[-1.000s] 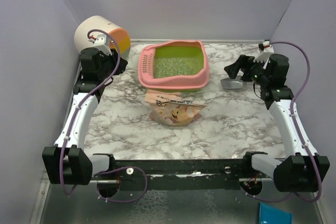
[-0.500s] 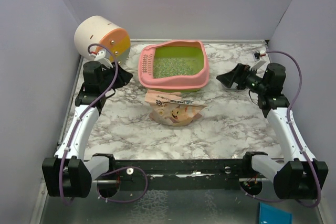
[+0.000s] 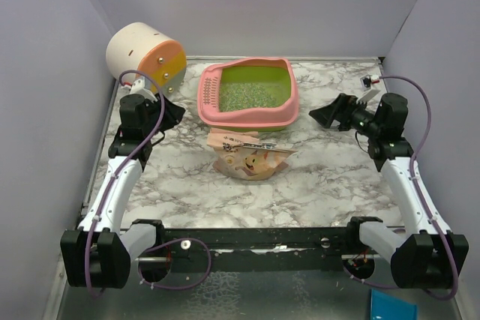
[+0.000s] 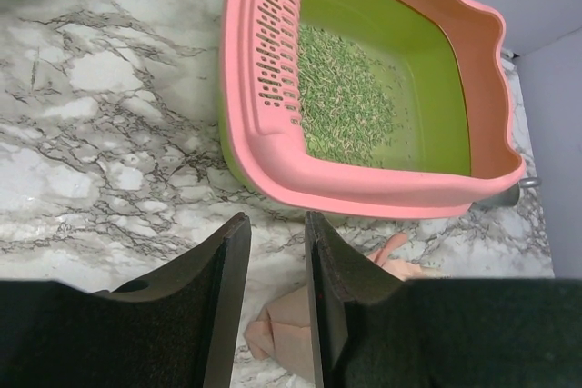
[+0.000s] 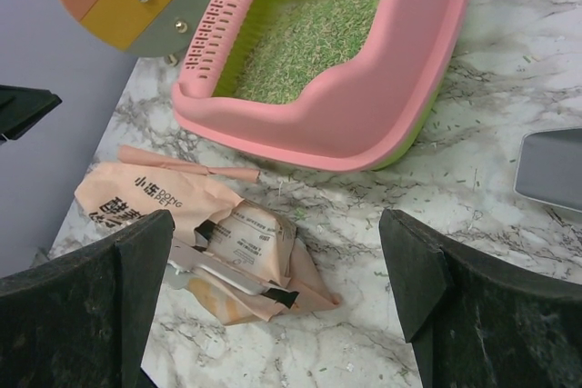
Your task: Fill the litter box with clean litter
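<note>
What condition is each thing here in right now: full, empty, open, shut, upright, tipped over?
litter box: upright, partly filled.
clean litter: thin layer in the green basin, stray bits on the table.
pouch: torn open, crumpled, lying flat.
cream-and-orange cylinder: tipped on its side.
grey scoop: lying on the table, not held.
left claw: slightly open, empty.
right claw: wide open, empty.

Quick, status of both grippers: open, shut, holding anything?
Left gripper: open by a narrow gap, holding nothing.
Right gripper: wide open, holding nothing.
</note>
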You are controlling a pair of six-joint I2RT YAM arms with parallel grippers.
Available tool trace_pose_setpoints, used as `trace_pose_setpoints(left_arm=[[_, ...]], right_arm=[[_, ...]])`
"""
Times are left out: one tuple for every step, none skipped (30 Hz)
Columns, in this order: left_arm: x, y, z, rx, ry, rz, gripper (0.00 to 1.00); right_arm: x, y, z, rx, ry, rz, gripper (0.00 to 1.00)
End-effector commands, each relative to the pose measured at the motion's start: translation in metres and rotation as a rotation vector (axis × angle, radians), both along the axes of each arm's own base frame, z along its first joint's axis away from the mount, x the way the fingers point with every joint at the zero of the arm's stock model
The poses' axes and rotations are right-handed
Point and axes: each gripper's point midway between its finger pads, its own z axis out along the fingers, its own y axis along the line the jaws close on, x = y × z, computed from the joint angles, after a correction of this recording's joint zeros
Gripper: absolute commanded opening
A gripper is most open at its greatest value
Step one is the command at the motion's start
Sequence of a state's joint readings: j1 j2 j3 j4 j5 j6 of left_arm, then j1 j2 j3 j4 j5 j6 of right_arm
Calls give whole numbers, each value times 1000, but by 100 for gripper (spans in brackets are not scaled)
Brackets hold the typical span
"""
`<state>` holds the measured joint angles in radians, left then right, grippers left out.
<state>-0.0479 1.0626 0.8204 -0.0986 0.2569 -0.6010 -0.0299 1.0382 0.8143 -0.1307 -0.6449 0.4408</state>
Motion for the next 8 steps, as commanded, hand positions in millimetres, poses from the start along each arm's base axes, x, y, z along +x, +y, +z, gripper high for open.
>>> trace_pose_setpoints(left_arm=[[3,4,9,5,-34,30,31],[3,3,10,12,-41,20,29],[3,2,11,15,-51,10,27],[3,2,12,16,-58,9,26],[3,2,10,18,-57,10,25],[3,3,9,22,-57,11,26],[3,2,9,27,-59,6,27],[3,3,9,31,-63,4,30]], right_arm=[[-1,-5,2,-26,-26,-22,96],[-1,-4,2,-26,-26,-21,96],[-2,-4,1,-26,-23,-20,96],[-2,-4,1,-25,-23,-18,96],[-2,-4,0,-25,-20,-16,96],[-3,-4,-1,-26,-19,-15,96],[-3,-4,-2,-26,-16,-15,96],[-3,-4,-2,-27,-16,-15,96]])
